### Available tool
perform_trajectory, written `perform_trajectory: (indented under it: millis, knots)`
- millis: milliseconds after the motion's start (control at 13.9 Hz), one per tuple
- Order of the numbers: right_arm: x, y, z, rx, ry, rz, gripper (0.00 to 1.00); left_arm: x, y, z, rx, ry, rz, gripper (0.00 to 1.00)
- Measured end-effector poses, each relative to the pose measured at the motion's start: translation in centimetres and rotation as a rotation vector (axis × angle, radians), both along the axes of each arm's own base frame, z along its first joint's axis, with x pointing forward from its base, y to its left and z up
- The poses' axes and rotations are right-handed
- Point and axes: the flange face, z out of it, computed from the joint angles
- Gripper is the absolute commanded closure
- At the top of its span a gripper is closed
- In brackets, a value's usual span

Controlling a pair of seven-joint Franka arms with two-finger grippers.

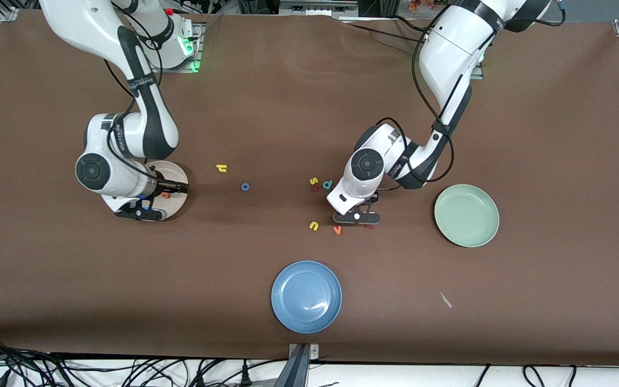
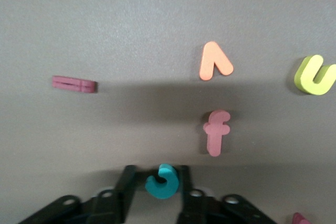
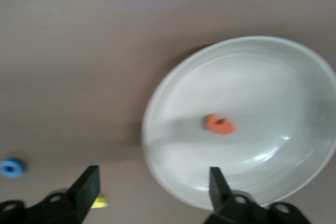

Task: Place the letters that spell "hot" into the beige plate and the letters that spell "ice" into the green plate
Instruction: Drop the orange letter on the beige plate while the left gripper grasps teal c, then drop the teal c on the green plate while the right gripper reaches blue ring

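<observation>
My left gripper (image 1: 357, 216) (image 2: 155, 174) is down at the table with the teal "c" (image 2: 164, 181) between its fingers. One finger touches the letter and a small gap shows at the other. The dark red "i" (image 2: 74, 84) (image 1: 369, 226) lies flat close by. The green plate (image 1: 466, 215) sits toward the left arm's end. My right gripper (image 1: 158, 200) (image 3: 153, 177) hangs open over the edge of the beige plate (image 1: 178, 172) (image 3: 262, 77), where the orange "t" (image 3: 219, 124) (image 1: 165, 194) lies. The yellow "h" (image 1: 222, 168) and blue "o" (image 1: 245, 186) lie on the table between the arms.
An orange "v" (image 2: 214, 61), a yellow "u" (image 2: 315, 75) and a pinkish-red "f" (image 2: 216, 132) lie around the left gripper. A teal "d" (image 1: 328, 184) and a yellow "s" (image 1: 314, 181) lie beside it. A blue plate (image 1: 306, 296) sits nearer the front camera.
</observation>
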Motion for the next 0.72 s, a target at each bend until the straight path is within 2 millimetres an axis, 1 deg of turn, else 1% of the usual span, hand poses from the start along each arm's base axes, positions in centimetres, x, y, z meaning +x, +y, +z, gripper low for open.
perform_trajectory:
  millis: [216,361,433,505,577,722]
  knots:
    - [-1.2,6.6,0.4,-0.006,-0.030,-0.055,0.00,0.2,0.2,0.0,0.001,-0.002,0.004,1.00]
    - [-2.4,10.9,0.2,-0.012,-0.065,-0.072,0.00,0.6,0.5,0.3,0.002,-0.005,0.010,1.00]
    - [-3.0,12.7,-0.1,-0.014,-0.084,-0.073,0.00,1.0,0.9,0.8,0.006,-0.005,0.018,1.00]
    - [-3.5,14.1,-0.7,-0.016,-0.100,-0.072,0.00,1.8,1.7,1.8,0.014,0.000,0.032,1.00]
    - [-4.0,15.2,-1.3,-0.018,-0.112,-0.063,0.00,2.6,2.8,3.4,0.024,0.007,0.044,1.00]
    - [-4.5,16.5,-2.9,-0.023,-0.134,-0.047,0.00,4.4,5.7,7.1,0.035,0.013,0.029,1.00]
